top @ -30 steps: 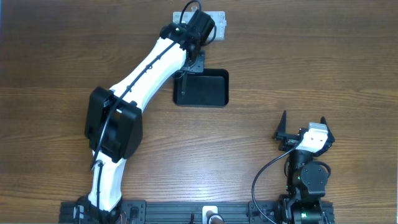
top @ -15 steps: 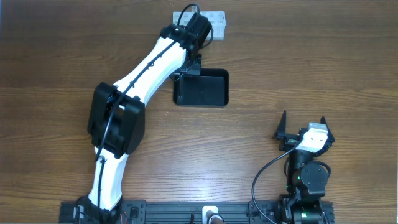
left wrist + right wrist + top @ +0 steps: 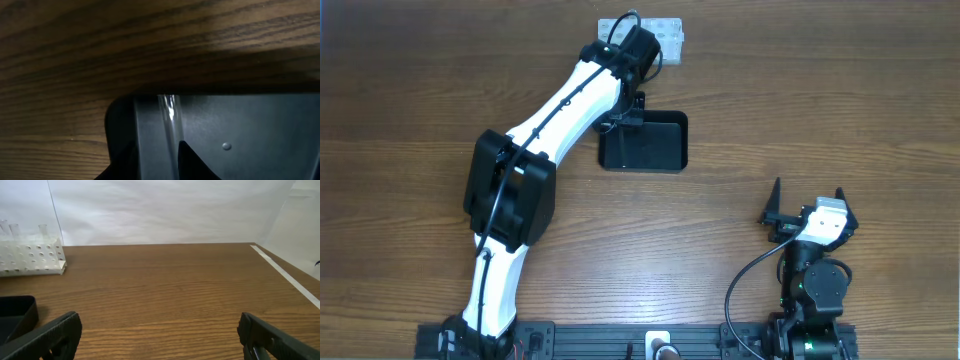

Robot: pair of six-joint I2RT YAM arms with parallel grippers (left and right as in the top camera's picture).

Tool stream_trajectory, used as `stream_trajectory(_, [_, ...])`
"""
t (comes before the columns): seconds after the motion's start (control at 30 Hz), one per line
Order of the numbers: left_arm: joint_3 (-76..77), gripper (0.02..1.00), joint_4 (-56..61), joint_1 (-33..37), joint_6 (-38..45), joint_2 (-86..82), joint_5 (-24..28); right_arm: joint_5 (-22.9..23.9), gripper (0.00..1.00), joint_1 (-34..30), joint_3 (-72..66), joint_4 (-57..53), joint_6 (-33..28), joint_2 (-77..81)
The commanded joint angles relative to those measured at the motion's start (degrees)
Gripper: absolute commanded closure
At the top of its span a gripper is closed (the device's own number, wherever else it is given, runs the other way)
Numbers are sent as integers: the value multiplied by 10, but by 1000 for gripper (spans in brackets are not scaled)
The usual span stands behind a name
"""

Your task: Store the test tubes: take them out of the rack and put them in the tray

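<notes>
- Left gripper [image 3: 621, 121] sat at the upper middle of the top view, over the left edge of the black tray [image 3: 658, 145].
- Its jaws were open around a clear test tube [image 3: 170, 118]. In the left wrist view the tube ran out from between the fingers [image 3: 191, 159] over the tray floor, close to the tray's rounded corner.
- We could not tell whether the tube tip touched the tray.
- White rack [image 3: 667, 34] stood at the top edge of the top view, just above the tray and partly under the left arm's wrist.
- In the right wrist view we counted three standing tubes [image 3: 42, 229] in the rack.
- Right gripper [image 3: 808, 195] sat at the lower right of the top view, well apart from tray and rack, over bare wooden table [image 3: 840, 90]. Its jaws were spread wide, with nothing between them.
</notes>
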Motion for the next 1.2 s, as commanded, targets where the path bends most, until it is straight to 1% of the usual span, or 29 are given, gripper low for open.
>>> stream_trajectory(0.03, [0,750,5,3,-8,-9,17,7,9,-4,-3,-1,0,-6])
stream_trajectory(0.1, [0,720,15,2,-8,-31,18,7,7,-4,-3,-1,0,-6])
stream_trajectory(0.13, [0,673,21,2,-8,-45,16,7,9,-4,-3,-1,0,-6])
stream_trajectory(0.2, [0,544,40,3,-8,-78,-2,7,7,-4,-3,-1,0,-6])
stream_trajectory(0.27, [0,439,75,7,-8,-108,-32,7,9,-4,-3,-1,0,-6])
stream_trajectory(0.37, [0,288,158,15,0,-135,-90,7,7,-4,-3,-1,0,-6])
stream_trajectory(0.4, [0,220,186,18,11,-139,-101,7,7,-4,-3,-1,0,-6])
stream_trajectory(0.43, [0,198,219,21,31,-140,-104,7,7,-4,-3,-1,0,-6])
stream_trajectory(0.53, [0,209,290,33,87,-137,-104,7,9,-4,-3,-1,0,-6])
stream_trajectory(0.63, [0,224,330,47,107,-128,-104,7,9,-4,-3,-1,0,-6])
stream_trajectory(0.7, [0,226,354,58,131,-117,-92,7,9,-4,-3,-1,0,-6])
stream_trajectory(0.77, [0,222,382,67,163,-102,-68,7,9,-4,-3,-1,0,-6])
stream_trajectory(0.9, [0,211,453,85,224,-66,2,7,7,-4,-3,-1,0,-6])
stream_trajectory(1.07, [0,207,500,104,235,-29,66,7,7,-4,-3,-1,0,-6])
stream_trajectory(1.2, [0,209,519,113,237,-7,101,7,9,-4,-3,-1,0,-6])
